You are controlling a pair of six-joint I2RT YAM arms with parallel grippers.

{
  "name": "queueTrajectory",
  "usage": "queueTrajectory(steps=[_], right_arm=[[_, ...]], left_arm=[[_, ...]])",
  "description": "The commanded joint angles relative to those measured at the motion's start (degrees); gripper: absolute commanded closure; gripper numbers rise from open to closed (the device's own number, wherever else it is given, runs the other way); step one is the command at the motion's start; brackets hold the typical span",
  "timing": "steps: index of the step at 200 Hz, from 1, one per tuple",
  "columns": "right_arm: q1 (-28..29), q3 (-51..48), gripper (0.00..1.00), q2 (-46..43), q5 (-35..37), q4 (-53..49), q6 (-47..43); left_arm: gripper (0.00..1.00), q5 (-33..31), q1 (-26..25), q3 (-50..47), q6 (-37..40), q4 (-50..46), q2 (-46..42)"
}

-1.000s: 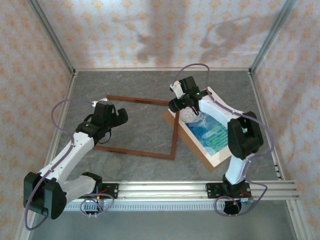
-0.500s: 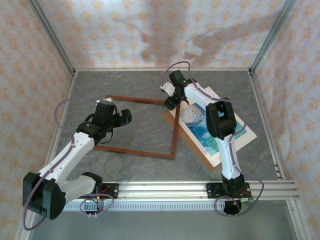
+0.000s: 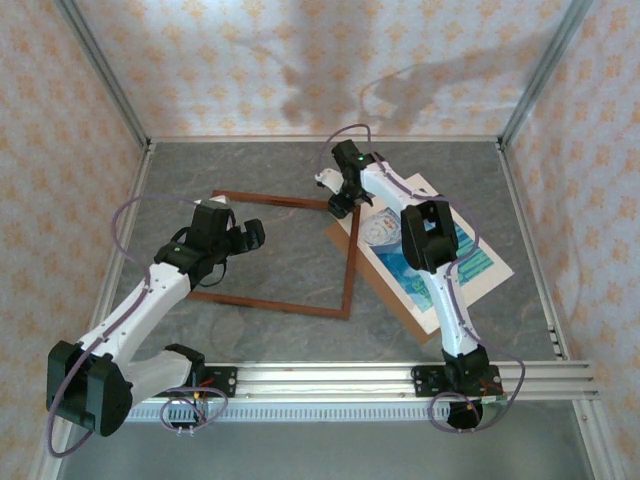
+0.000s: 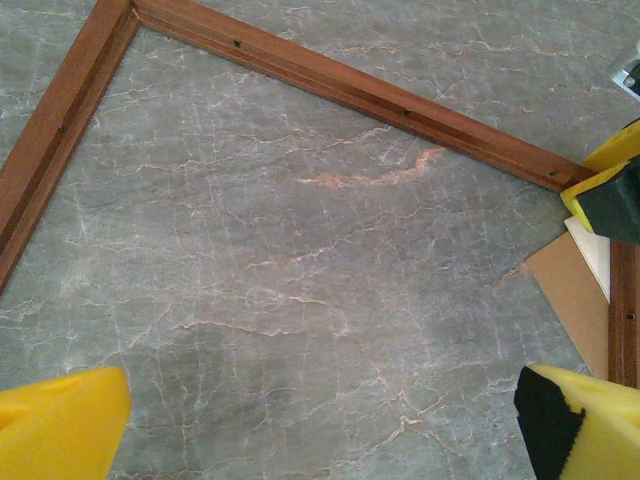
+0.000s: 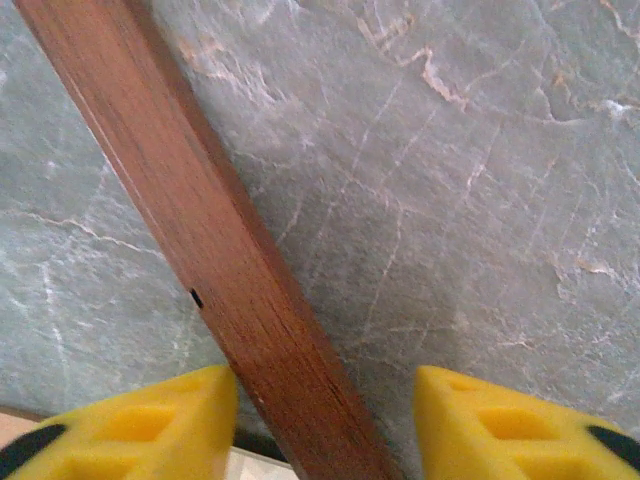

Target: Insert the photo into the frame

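The left tool is held wide open and empty over the frame's opening. Just near-right of the right tool the photo is seen, its long axis running away near-rightward. The right arm is judged the nearer. The right tool is set part-open astride the frame's far corner rail.

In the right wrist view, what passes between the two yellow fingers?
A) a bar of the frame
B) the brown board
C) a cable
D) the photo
A: a reddish-brown bar of the frame runs up between the jaws of the right gripper, close to one jaw and with a gap to the other.
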Motion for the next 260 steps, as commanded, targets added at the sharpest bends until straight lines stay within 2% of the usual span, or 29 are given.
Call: queueTrajectory(steps=[1,44,92,130,190,220,260], right_arm=[[0.4,2.3,0.58,1.5,-1.6,-2.5,0.0],[0.3,-0.3,0.71,-0.8,-1.4,-1.0,2.4],[-0.3,-9.4,0.81,-8.7,0.2,4.8,10.3],[-0.3,-18.7,0.86,-16.0,5.5,9.0,23.1],[1.8,-35.2,0.86,-27.0,12.3,13.2,45.9],[6.0,-43.3,0.86,-32.8,16.3,15.6,55.8],[13.0,-46.5,0.86,-34.0,19.9,16.1,68.6]], left_arm=[[0.0,0.0,-0.5,0.8,1.1,1.3,0.5],[0.01,0.4,-0.5,-0.1,0.9,1.9,0.0],[0.01,0.8,-0.5,-2.0,0.4,3.5,-1.8],[0.0,1.9,-0.6,-2.9,0.0,5.3,-1.6],[0.0,2.9,-0.5,-3.9,-0.8,7.7,-0.9],[0.0,3.8,-0.5,-4.5,-1.7,9.0,-1.1],[0.01,4.9,-0.5,-5.2,-2.9,10.8,-1.5]])
